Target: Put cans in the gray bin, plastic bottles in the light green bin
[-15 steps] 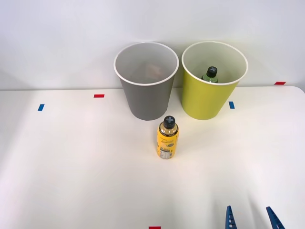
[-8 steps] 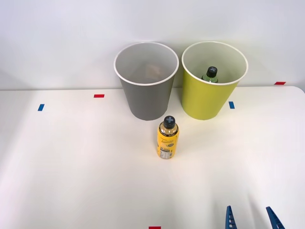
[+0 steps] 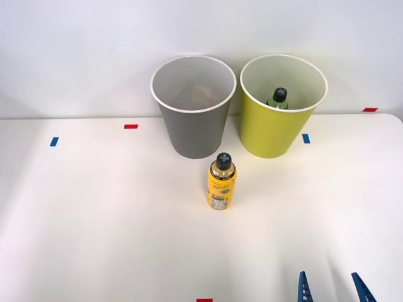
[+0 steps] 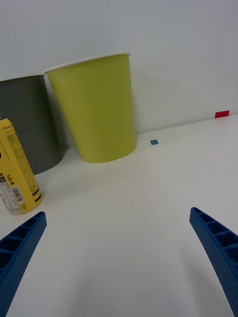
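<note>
A yellow plastic bottle (image 3: 221, 184) with a black cap stands upright on the white table, just in front of the gray bin (image 3: 195, 135). The light green bin (image 3: 267, 133) stands to the right of the gray one, and a greenish black-capped bottle (image 3: 278, 97) sits inside it. Low inside the gray bin is a dim pinkish shape; I cannot tell whether it is a can. My right gripper (image 3: 332, 288) is open and empty at the table's near edge, right of the yellow bottle. The wrist view shows that gripper (image 4: 119, 257) with the yellow bottle (image 4: 15, 173), gray bin (image 4: 27, 124) and light green bin (image 4: 96, 114) ahead.
Small tape marks lie on the table: red (image 3: 131, 126), blue (image 3: 54, 141), blue (image 3: 306, 138), red (image 3: 370, 109) and red (image 3: 204, 300) at the near edge. A pale wall rises right behind the bins.
</note>
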{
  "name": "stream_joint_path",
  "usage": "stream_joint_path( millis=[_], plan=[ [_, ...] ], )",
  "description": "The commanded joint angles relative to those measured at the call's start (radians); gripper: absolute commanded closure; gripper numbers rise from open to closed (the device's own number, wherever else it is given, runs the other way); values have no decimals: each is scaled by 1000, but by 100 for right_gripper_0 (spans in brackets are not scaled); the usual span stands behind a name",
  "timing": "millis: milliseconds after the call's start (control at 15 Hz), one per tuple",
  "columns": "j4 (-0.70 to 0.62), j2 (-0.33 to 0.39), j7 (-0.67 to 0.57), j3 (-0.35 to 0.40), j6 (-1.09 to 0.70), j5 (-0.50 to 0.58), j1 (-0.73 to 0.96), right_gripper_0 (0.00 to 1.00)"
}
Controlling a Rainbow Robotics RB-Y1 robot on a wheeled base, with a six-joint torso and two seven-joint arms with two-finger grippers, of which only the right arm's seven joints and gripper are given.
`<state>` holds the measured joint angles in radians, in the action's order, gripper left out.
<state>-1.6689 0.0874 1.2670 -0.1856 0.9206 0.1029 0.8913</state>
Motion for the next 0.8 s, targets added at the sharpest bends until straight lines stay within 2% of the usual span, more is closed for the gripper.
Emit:
stream_joint_path(
  millis=[67, 800],
  plan=[
    [0, 0, 0, 0, 0, 0, 0, 0],
    [0, 0, 0, 0, 0, 0, 0, 0]
  ],
)
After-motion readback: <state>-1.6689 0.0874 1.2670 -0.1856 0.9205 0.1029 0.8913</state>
